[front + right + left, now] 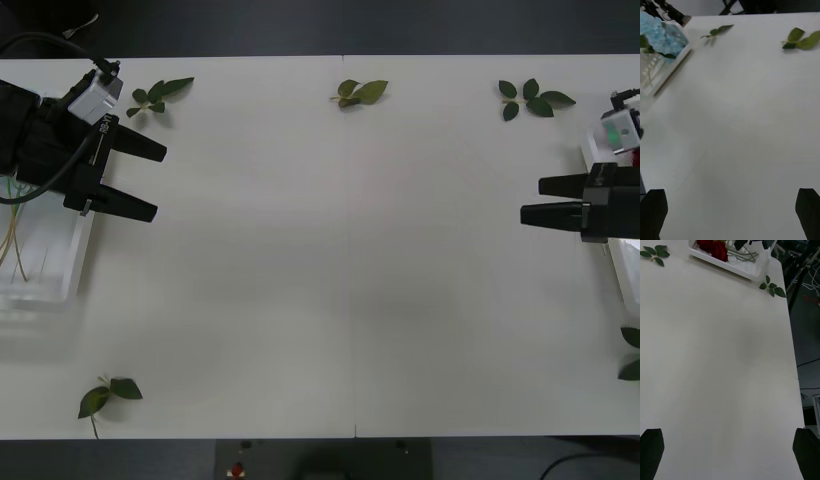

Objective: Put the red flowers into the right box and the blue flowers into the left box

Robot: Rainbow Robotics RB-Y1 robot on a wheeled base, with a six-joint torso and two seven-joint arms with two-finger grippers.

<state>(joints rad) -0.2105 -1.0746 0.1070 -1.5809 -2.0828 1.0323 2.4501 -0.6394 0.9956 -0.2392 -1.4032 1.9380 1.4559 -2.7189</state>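
Already the red flowers [715, 248] lay in the right box [738, 267] and the blue flowers [659, 34] in the left box [670, 67], with only leaf sprigs [360, 93] on the table [340, 270]. The left gripper [150, 180] and right gripper [532, 199] hung beside their boxes, fingers spread, holding nothing. To my eye, the best move was to draw back clear without nudging either box.

Left claw [152, 181] open over left box [72, 268]; right claw [531, 198] open at desk [340, 260] right edge.

Bright even overhead light, soft faint shadows, slight wrist-view blur.
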